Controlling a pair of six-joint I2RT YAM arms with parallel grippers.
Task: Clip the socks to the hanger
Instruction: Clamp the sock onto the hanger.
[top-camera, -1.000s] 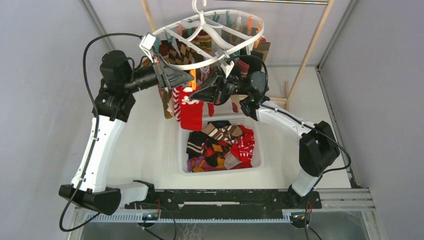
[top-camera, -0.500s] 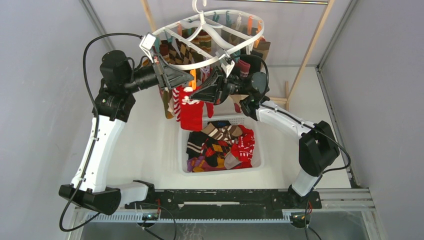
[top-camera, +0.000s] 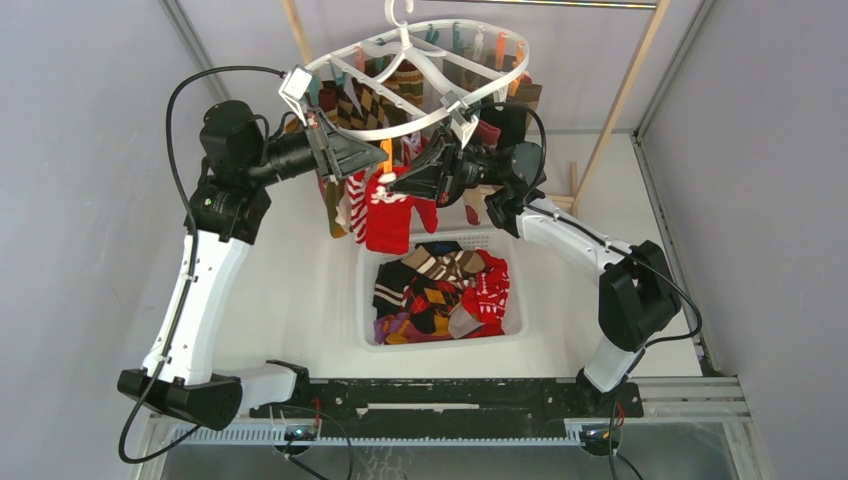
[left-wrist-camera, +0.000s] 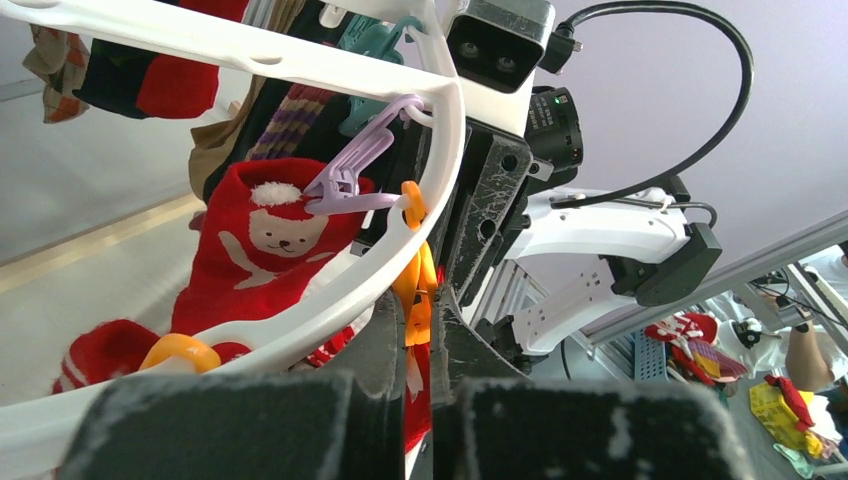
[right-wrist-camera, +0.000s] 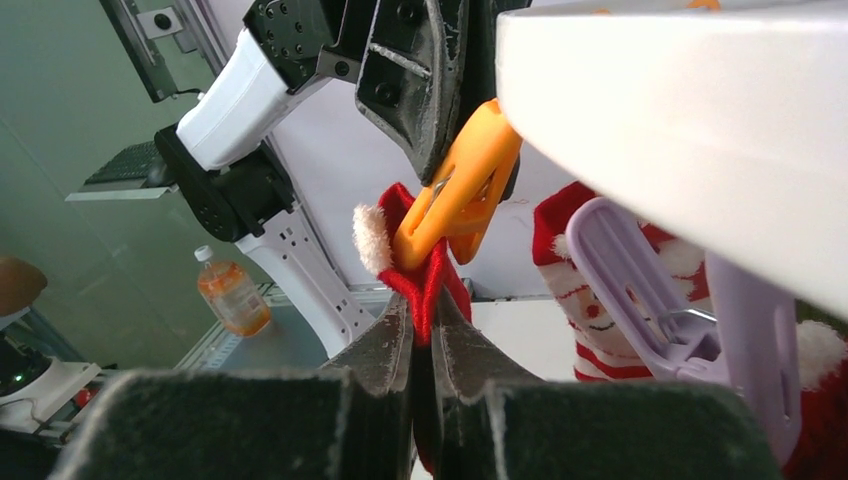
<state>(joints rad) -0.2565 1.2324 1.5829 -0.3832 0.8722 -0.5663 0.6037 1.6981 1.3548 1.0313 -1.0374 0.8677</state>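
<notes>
One red sock (right-wrist-camera: 425, 275) hangs under the hanger (right-wrist-camera: 650, 100) rim, upper right of the right wrist view. Our left end effector (left-wrist-camera: 418, 310) squeezes the orange clip (right-wrist-camera: 455, 200); our right end effector (right-wrist-camera: 422, 318) pinches the cuff. Next, we judge, the left lets go.

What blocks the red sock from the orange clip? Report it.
Nothing visible. The right gripper holds the red sock with its cuff right at the orange clip, which the left gripper pinches.
</notes>
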